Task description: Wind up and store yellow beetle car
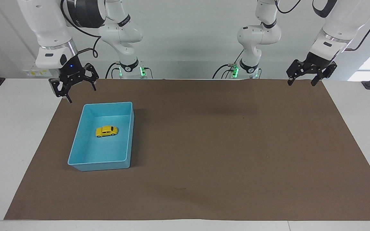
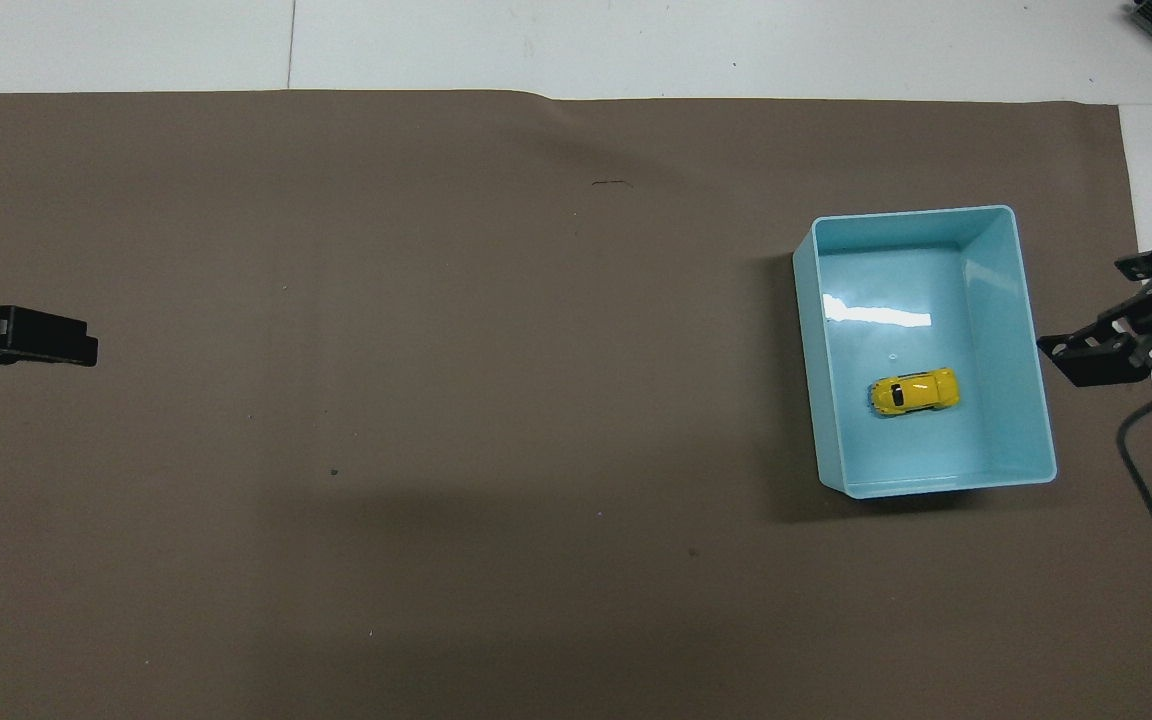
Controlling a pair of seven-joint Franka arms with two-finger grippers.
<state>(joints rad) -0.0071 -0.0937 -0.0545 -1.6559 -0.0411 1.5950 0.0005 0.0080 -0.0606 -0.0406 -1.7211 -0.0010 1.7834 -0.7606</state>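
Facing view: yellow beetle car (image 1: 107, 131) sat in blue tray (image 1: 125, 159), apparently stored. Right gripper (image 1: 74, 87) hung beside tray, fingers wide, empty. Left gripper (image 1: 304, 77) waited over desk (image 1: 348, 106) edge, fingers wide.

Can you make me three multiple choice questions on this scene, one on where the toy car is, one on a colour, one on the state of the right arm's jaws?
1. Where is the yellow beetle car?
A. Inside the blue tray
B. On the brown mat
C. Held by an arm

2. What colour is the mat under the tray?
A. White
B. Brown
C. Green

3. How do the right gripper's jaws stand?
A. Shut on the car
B. Shut on the tray's rim
C. Open, holding nothing

Key:
1 A, the car sits on the tray's floor.
2 B, brown sheet covers the table.
3 C, its fingers are spread in the air beside the tray.
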